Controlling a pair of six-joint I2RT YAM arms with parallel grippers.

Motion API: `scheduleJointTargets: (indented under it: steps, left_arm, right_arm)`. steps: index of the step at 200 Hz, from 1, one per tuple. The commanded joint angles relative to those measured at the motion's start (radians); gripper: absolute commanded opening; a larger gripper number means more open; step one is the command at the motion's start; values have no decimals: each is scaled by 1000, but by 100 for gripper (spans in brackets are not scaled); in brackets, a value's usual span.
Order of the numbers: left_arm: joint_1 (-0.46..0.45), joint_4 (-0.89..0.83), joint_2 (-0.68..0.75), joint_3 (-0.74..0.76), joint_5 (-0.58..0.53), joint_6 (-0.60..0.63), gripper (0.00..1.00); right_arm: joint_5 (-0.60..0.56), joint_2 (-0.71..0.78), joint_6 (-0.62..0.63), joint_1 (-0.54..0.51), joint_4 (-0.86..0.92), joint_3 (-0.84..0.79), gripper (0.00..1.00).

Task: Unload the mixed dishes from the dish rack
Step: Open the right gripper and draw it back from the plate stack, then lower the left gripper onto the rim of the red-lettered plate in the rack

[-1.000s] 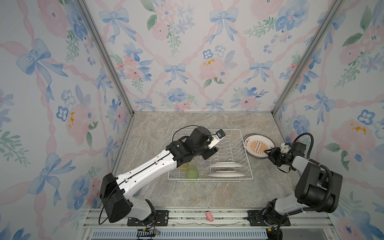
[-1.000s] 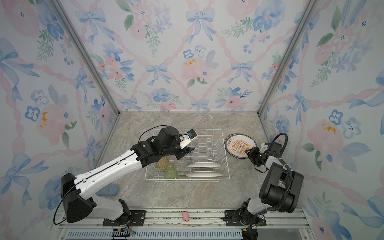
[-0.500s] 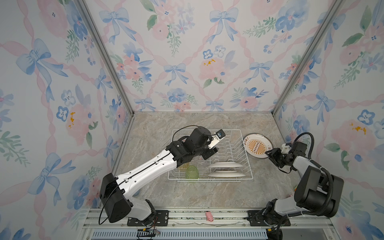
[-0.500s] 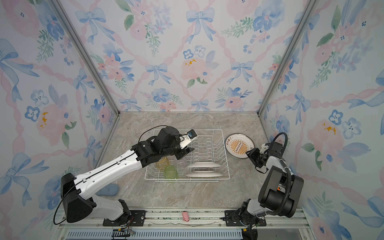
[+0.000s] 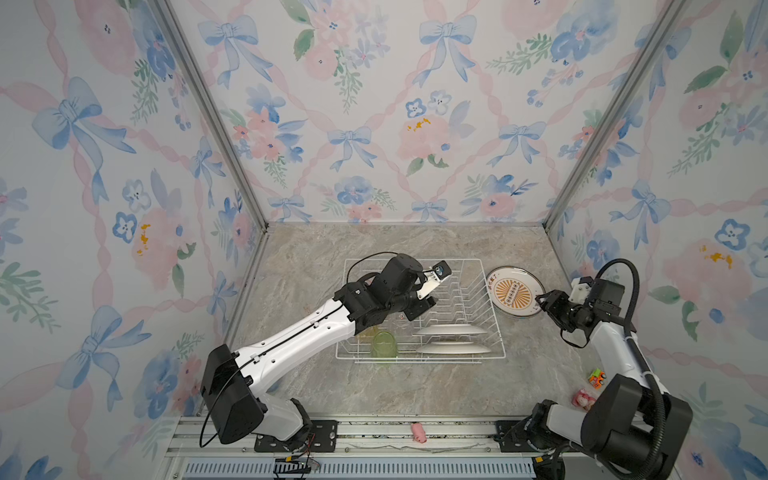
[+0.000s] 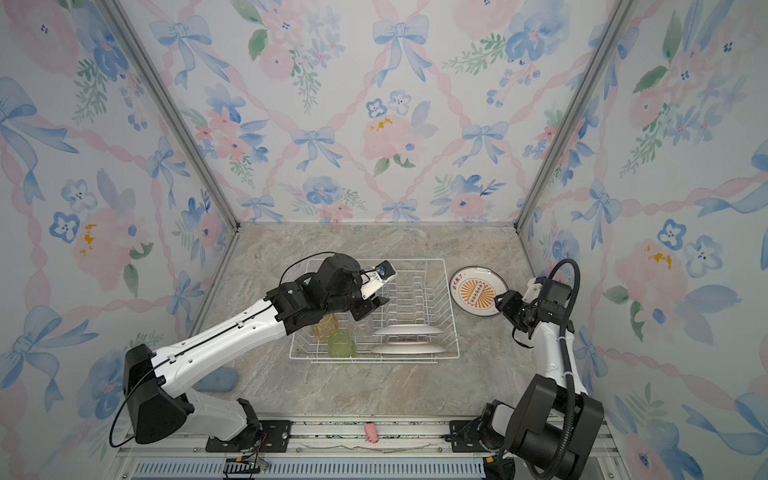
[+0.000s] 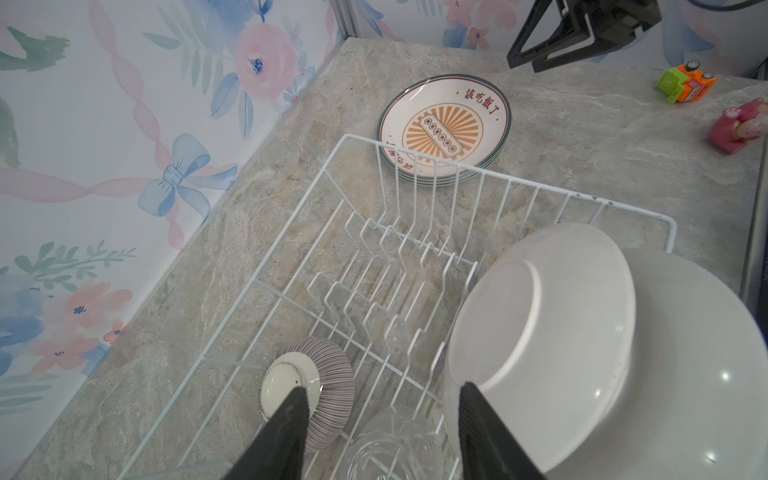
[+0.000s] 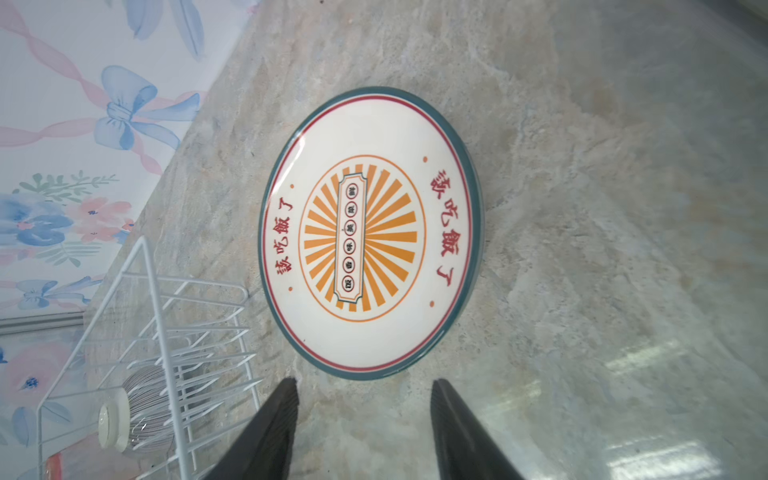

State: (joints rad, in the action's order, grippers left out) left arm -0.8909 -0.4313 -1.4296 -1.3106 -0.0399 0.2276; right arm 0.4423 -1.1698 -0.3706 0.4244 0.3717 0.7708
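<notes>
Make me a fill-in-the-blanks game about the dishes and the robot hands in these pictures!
The dish rack holds ____ white plates standing on edge.
The tumbler nearest the rack's front edge is ____.
The sunburst on the stacked plates beside the rack is ____.
The right gripper holds nothing; its jaws are ____.
Missing words: two, green, orange, open.

Beige-grey marble-look tabletop (image 5: 407,390) here, boxed in behind and on both sides by pastel wallpaper walls (image 5: 374,124) of blue bows and pink flowers; silver metal posts (image 5: 210,112) rise from its rear corners, pale glare (image 8: 640,357) on its surface.
</notes>
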Motion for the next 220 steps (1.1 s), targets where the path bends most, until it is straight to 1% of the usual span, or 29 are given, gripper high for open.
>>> scheduleJointTargets:
  steps: [1, 26, 55, 78, 108, 126, 142, 160, 186, 206, 220]
  left_arm:
    - [-6, 3, -15, 13, 48, 1, 54]
    - [-6, 0, -26, 6, 79, -15, 52]
    - [-19, -8, -47, -6, 63, -22, 52]
    - [-48, -31, -62, -28, 53, -13, 53]
    - [-102, -85, -89, -52, 1, 16, 53]
    - [-136, -105, -112, -61, -48, 40, 50]
    - [-159, -117, -124, -71, -65, 60, 47]
    - [-166, -127, -123, -83, -51, 75, 46]
    - [-179, -137, -114, -91, -34, 97, 46]
    - [-186, -157, -119, -103, 10, 106, 46]
    - [-196, -171, -130, -111, 22, 112, 46]
  right_arm:
    - [-55, 86, 46, -78, 94, 54, 56]
    - [-98, 161, 62, -196, 145, 82, 58]
    - [-133, 214, 69, -336, 173, 92, 59]
    - [-171, 239, 78, -407, 194, 98, 61]
    - [-183, 256, 82, -423, 204, 95, 61]
    - [-182, 263, 83, -424, 207, 89, 61]
    - [-183, 271, 85, -424, 204, 81, 61]
    - [-182, 279, 85, -424, 199, 72, 62]
    - [-182, 280, 82, -424, 192, 65, 62]
    - [-182, 279, 83, -424, 187, 62, 62]
    - [-182, 277, 84, -424, 184, 63, 62]
